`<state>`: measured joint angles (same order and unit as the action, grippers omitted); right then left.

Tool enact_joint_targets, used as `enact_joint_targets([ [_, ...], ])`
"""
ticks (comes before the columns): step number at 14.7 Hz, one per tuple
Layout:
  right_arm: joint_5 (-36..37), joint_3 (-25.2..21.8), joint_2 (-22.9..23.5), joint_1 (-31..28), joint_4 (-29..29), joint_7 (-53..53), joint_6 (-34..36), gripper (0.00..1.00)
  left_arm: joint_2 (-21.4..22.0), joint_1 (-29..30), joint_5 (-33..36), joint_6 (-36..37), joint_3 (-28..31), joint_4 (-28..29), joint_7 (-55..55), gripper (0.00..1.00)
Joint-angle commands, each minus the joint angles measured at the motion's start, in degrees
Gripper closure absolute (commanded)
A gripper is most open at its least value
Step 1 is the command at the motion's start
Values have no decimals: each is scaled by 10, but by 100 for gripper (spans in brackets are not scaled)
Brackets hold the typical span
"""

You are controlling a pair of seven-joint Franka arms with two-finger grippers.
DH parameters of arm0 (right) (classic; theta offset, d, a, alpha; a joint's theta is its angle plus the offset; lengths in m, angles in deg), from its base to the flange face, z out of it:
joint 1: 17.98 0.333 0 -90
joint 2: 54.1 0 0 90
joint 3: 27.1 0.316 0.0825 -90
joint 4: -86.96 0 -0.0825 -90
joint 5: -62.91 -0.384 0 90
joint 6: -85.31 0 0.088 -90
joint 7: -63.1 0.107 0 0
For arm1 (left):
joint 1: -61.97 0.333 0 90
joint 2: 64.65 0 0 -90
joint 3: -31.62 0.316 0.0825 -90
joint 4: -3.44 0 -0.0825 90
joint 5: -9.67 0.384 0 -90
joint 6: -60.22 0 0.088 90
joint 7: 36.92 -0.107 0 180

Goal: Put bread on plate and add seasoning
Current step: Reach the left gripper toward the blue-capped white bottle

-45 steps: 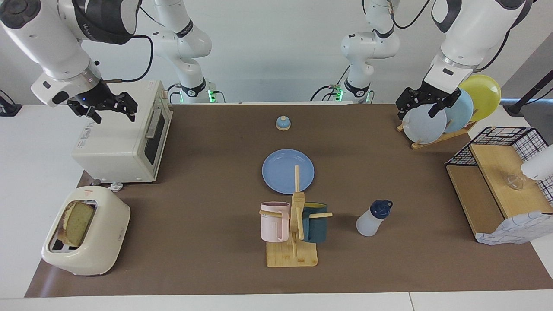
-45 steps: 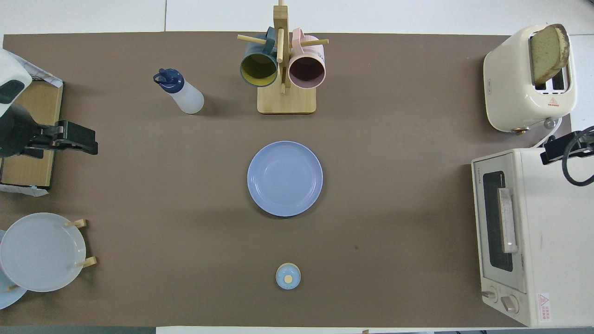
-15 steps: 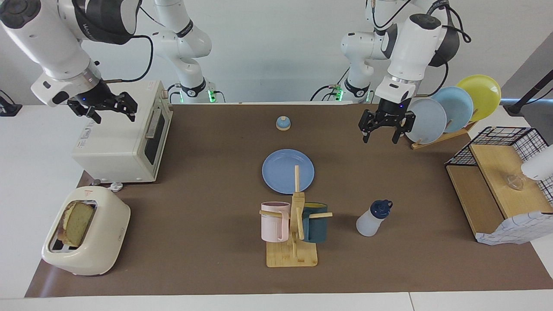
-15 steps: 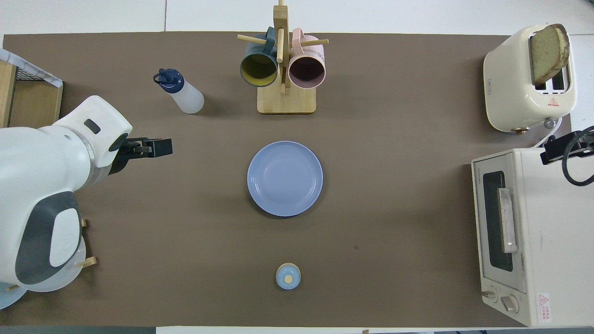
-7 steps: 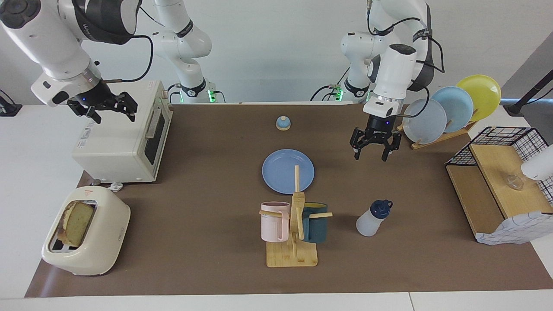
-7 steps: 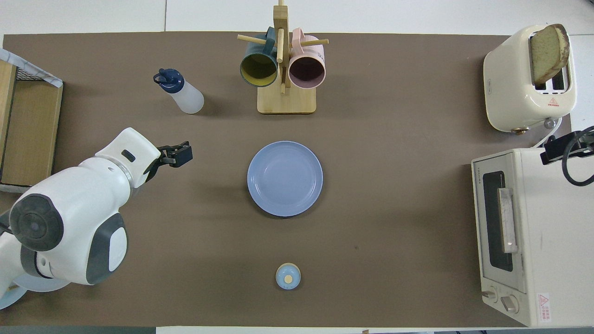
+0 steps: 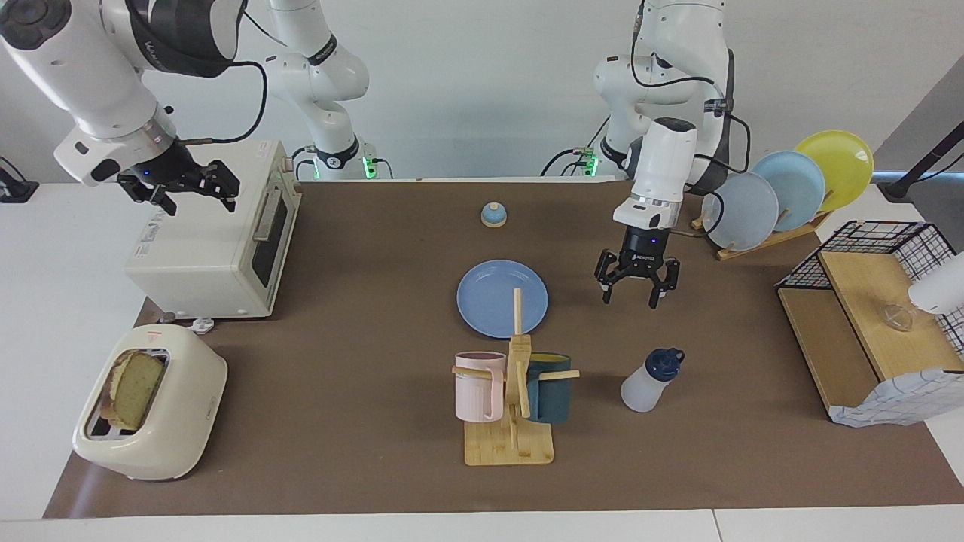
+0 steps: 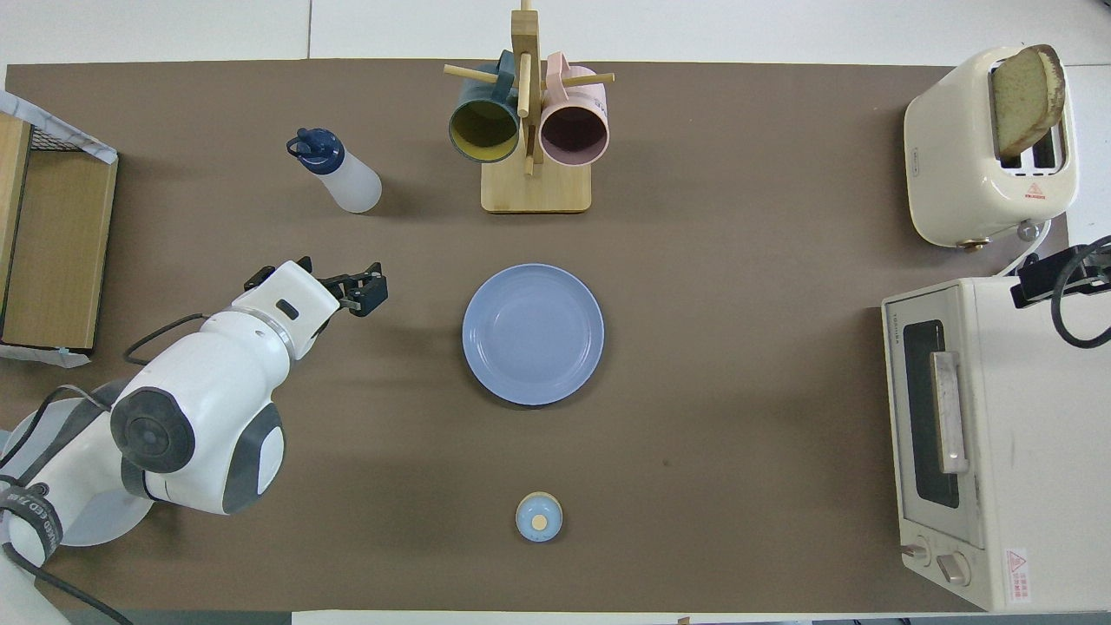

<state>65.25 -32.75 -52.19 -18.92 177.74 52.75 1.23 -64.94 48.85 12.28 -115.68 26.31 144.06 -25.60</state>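
Left gripper (image 7: pixel 633 290), fingers spread and empty, hangs over bare mat between the plate (image 7: pixel 502 298) and the seasoning (image 7: pixel 651 380) (bottle upright, beside the mug rack (image 7: pixel 510 399)). Right gripper (image 7: pixel 187 188), also spread, waits above the oven (image 7: pixel 211 241). Bread (image 7: pixel 134 389) stands in the toaster (image 7: pixel 151 403).

Colours, placed relative to the plate (image 7: pixel 502 298): plate medium blue, plain. Bread (image 7: pixel 134 389) pale yellow-green, speckled, tan crust, in a cream toaster (image 7: pixel 149 403) toward the right arm's end. Seasoning bottle (image 7: pixel 649 380) translucent white, navy cap, farther from robots. Mug rack (image 7: pixel 510 406) light wood, one pink and one dark teal mug with yellow inside. Bell (image 7: pixel 493 215) blue and tan, nearer to robots. Brown mat (image 7: pixel 361 339) underneath.
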Motion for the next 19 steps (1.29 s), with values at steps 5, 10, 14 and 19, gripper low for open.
enact_joint_targets([
  [5,-13,6,-8,1,12,-2,-13,0,-39,-4,14,-66,9,-3,-1,0],
  [10,-5,6,13,0,8,-71,-165,0,-74,-3,13,-103,11,-19,-1,0],
  [14,-6,6,56,-19,2,-131,-321,0,-100,-4,13,-102,21,-47,-2,0],
  [19,-8,6,127,-56,-13,-197,-469,0,-139,-10,14,-102,38,-93,-2,0],
])
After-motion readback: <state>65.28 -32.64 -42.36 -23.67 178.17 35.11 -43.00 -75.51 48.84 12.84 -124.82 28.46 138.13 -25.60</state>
